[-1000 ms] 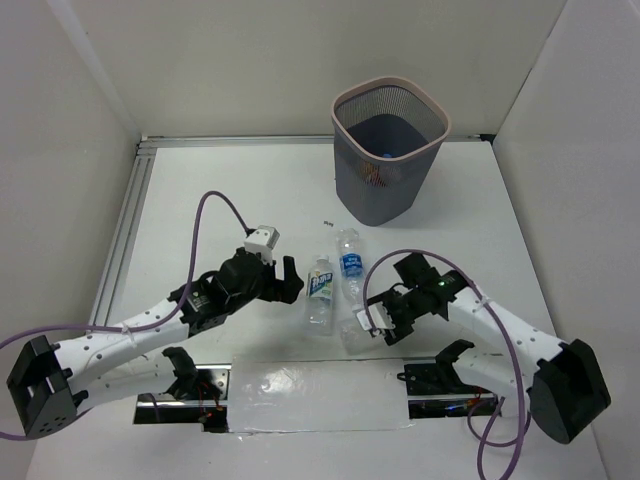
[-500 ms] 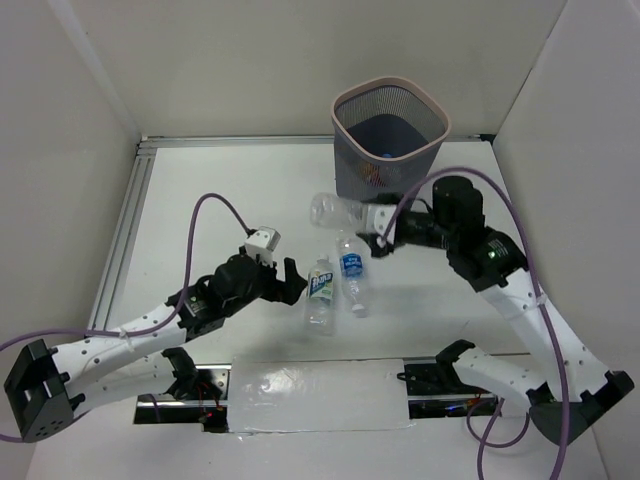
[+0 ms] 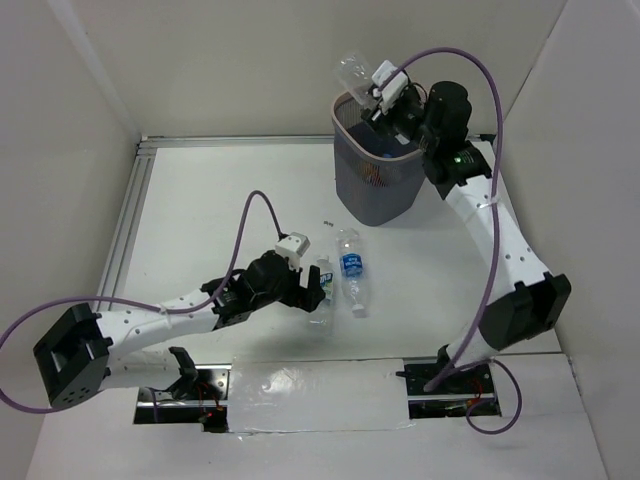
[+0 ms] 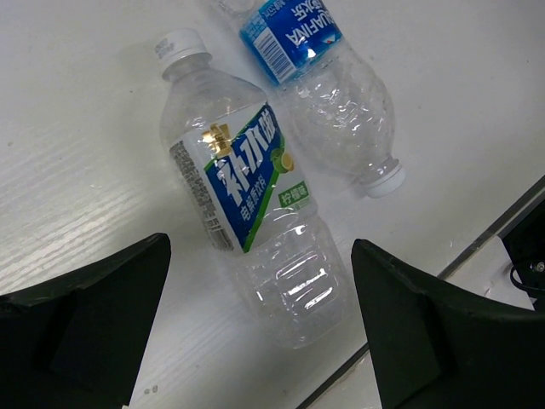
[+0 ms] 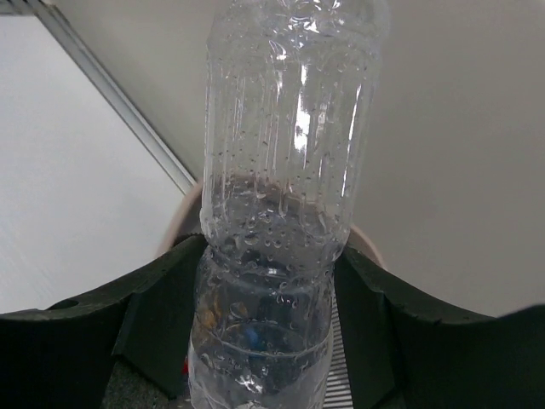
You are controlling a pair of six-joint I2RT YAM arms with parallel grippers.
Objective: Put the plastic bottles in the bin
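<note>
Plastic bottles in view: three
Bottles lying on the table (image 3: pixel 220 200): two, the green-white label bottle (image 4: pixel 247 204) and the blue label bottle (image 4: pixel 328 81)
Bottles up in the air: one, the unlabelled bottle (image 5: pixel 289 170)
Bin (image 3: pixel 380 195): one
Bottles inside the bin: cannot be counted through the mesh
Robot arms: two, left arm (image 3: pixel 170 318) and right arm (image 3: pixel 500 240)

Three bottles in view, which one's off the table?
The unlabelled clear bottle, held in the right gripper above the bin. The green-white-labelled bottle and blue-labelled bottle both lie flat on the table.
</note>
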